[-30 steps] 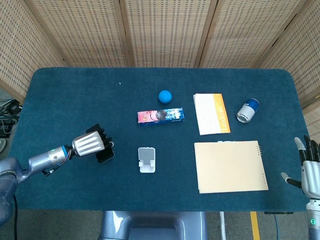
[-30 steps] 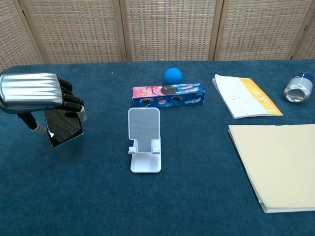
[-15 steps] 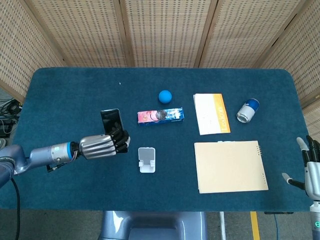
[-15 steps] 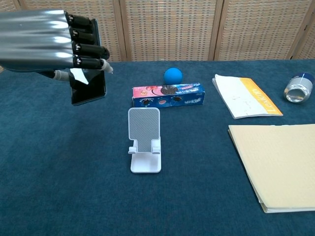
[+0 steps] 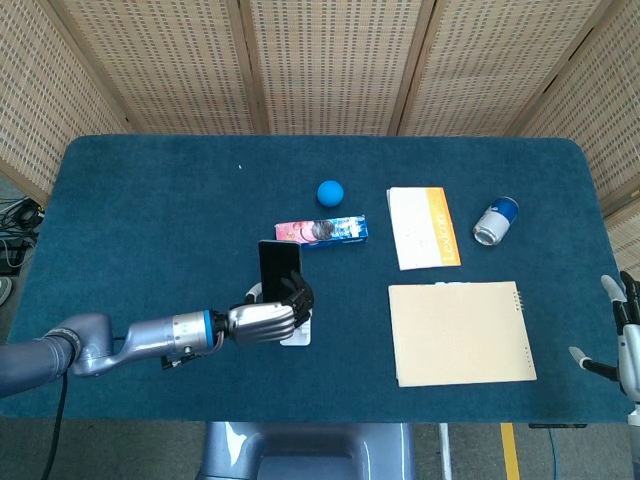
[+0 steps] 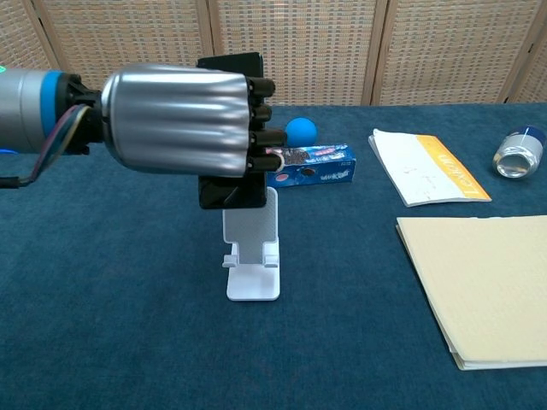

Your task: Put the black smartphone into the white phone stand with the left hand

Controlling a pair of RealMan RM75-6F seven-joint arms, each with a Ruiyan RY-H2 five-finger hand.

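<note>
My left hand (image 5: 263, 318) (image 6: 184, 120) grips the black smartphone (image 5: 279, 270) (image 6: 231, 190), held upright above the table. The phone hangs directly over the white phone stand (image 6: 251, 256), whose base (image 5: 297, 338) peeks out under the hand in the head view. The phone's lower edge is level with the top of the stand's back plate and is not seated in the cradle. My right hand (image 5: 626, 340) shows at the right edge of the head view, fingers apart and holding nothing, off the table's corner.
A blue ball (image 5: 330, 193) and a colourful long box (image 5: 330, 230) lie just behind the stand. To the right are a white-and-orange booklet (image 5: 423, 227), a tipped can (image 5: 495, 221) and a tan notebook (image 5: 460, 332).
My left hand has carried the phone rightward from the table's left side, lifting and turning it upright, until it is over the stand. The right hand has stayed about where it was at the frame edge.
</note>
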